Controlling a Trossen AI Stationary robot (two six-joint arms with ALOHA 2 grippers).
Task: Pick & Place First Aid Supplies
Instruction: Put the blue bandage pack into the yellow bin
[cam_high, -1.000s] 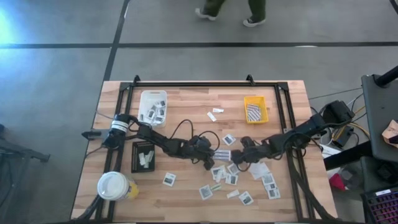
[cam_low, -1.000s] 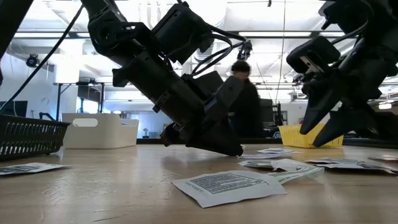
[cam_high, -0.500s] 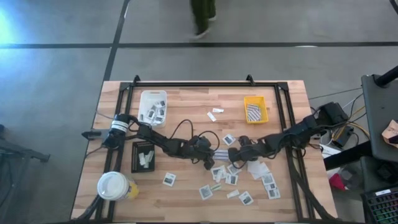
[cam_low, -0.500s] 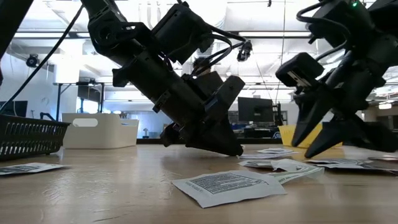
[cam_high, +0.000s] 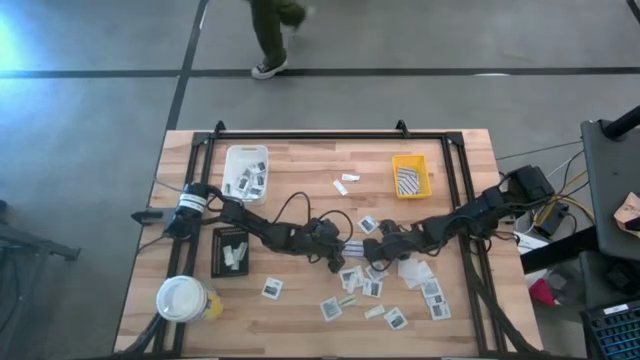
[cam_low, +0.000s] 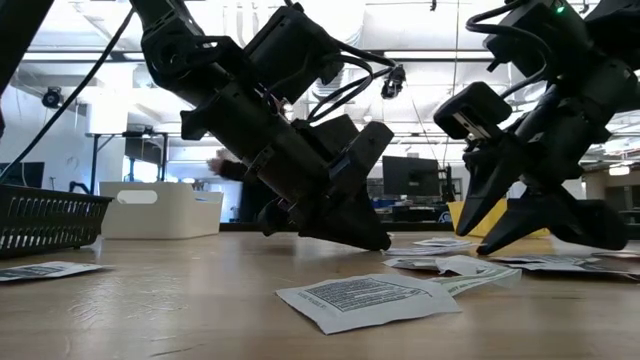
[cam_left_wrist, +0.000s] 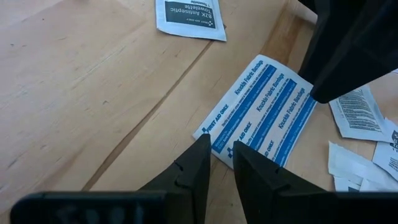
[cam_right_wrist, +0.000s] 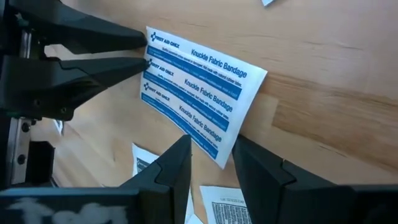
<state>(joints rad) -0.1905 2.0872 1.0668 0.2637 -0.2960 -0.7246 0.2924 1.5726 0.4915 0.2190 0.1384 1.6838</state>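
Mid-surface (cam_high: 300, 170), your left pincer (cam_left_wrist: 221, 150) and right pincer (cam_right_wrist: 211, 148), both slightly apart, bracket the bandage's (cam_left_wrist: 264, 109) opposite edges; packets (cam_high: 385, 290) crowd nearby.

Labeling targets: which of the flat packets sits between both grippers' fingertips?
The blue-striped knuckle fabric bandage packet, flat on the wooden table. The left gripper and right gripper meet it from opposite ends; the others are white with grey print.

Right end effector (cam_high: 368, 249) nearer bandage packet (cam_high: 357, 248).
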